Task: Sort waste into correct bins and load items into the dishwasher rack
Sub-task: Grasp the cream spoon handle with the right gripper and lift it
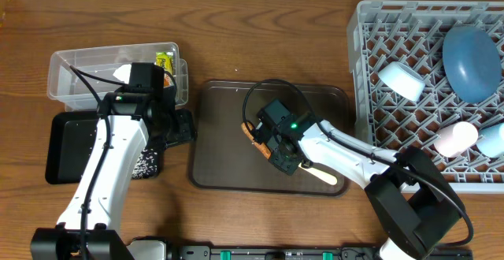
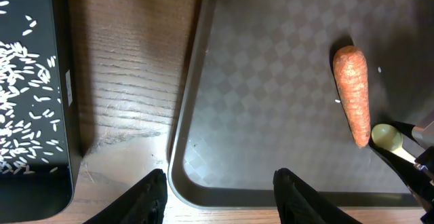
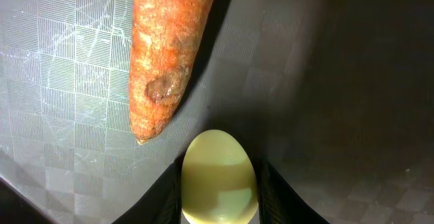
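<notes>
My right gripper [image 1: 281, 156] is low over the brown serving tray, its fingers [image 3: 218, 197] closed against both sides of the pale yellow spoon's bowl [image 3: 218, 176]. The spoon's handle [image 1: 324, 176] sticks out behind. The orange carrot piece [image 3: 166, 54] lies on the tray just beyond the spoon's tip and also shows in the left wrist view [image 2: 352, 91]. My left gripper [image 2: 220, 197] is open and empty above the tray's left edge. Rice grains [image 2: 24, 102] lie in the black tray [image 1: 59, 150]. The clear tub [image 1: 75, 67] holds a tissue wad [image 1: 122, 72] and the yellow-green wrapper [image 1: 164, 59].
The brown serving tray [image 1: 228, 126] sits mid-table. The grey dishwasher rack [image 1: 378, 31] at the right holds the dark blue plate [image 1: 471, 59], white bowl [image 1: 402, 80], pink cup [image 1: 457, 138] and light blue cup [image 1: 493, 139].
</notes>
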